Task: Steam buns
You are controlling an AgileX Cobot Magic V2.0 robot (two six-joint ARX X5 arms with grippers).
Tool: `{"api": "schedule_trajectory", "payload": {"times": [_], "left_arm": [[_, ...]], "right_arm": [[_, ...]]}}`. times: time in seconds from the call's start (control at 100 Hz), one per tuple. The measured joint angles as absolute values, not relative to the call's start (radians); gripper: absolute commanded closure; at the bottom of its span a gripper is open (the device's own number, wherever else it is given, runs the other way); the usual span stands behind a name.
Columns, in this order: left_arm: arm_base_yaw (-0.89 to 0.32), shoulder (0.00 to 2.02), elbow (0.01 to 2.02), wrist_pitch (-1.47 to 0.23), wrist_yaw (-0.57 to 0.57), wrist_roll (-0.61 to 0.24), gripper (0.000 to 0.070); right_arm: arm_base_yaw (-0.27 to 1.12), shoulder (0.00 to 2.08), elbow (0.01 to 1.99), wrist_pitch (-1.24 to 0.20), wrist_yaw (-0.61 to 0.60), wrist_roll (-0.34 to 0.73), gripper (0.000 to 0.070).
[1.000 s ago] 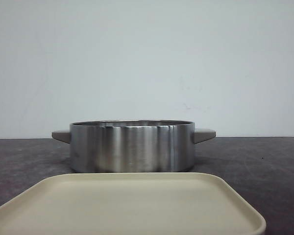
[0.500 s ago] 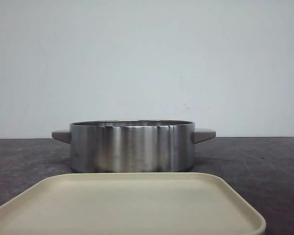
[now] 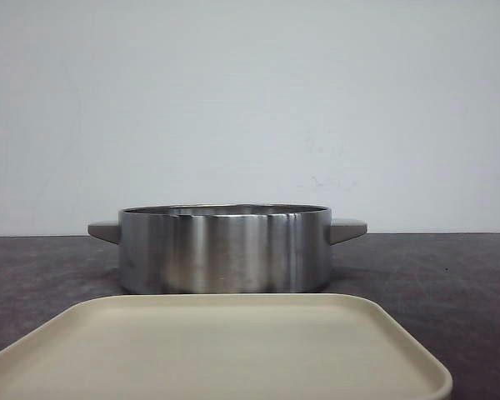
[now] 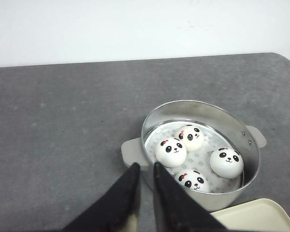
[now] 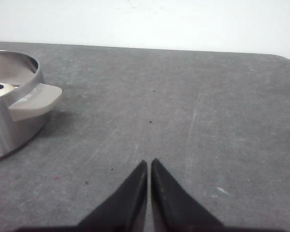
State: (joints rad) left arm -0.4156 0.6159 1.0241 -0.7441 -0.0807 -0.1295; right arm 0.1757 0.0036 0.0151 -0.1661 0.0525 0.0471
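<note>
Steel pot (image 3: 225, 248) seen side-on in the front view, standing on dark worktop (image 3: 450, 283) behind a cream square plate (image 3: 217, 350); grey handles at both sides, contents hidden by the wall.

Left wrist view: looked down into the same pot (image 4: 199, 150), four panda-faced buns (image 4: 171, 152) resting on its perforated insert, not all set apart from one another, two of them with small pink bows. Left gripper (image 4: 145, 169) hovered just over the pot's near rim beside one grey handle (image 4: 132, 153), jaws narrow with only a slim gap, holding nothing. Corner of the cream plate (image 4: 253, 215) showed close beside the pot.

Right wrist view: right gripper (image 5: 149, 165) held above bare grey worktop (image 5: 208, 106), jaws almost touching at the tips, nothing between them. Pot (image 5: 12, 111) stood well off to one side, one handle (image 5: 34, 101) facing the camera and a sliver of one bun (image 5: 0, 89) visible over the rim.
</note>
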Motion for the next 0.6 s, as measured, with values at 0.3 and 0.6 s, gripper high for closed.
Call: {"api": "schedule_trajectory", "payload": {"times": [0.3, 0.6], "left_arm": [[-0.312, 0.484, 0.831, -0.559, -0.102, -0.071, 0.0700], [-0.173, 0.175, 0.240, -0.099, -0.096, -0.270, 0.0700]], "right_arm": [[0.176, 0.004, 0.015, -0.166, 0.052, 0.047, 0.0693], [0.176, 0.004, 0.015, -0.166, 0.052, 0.046, 0.0693]]}}
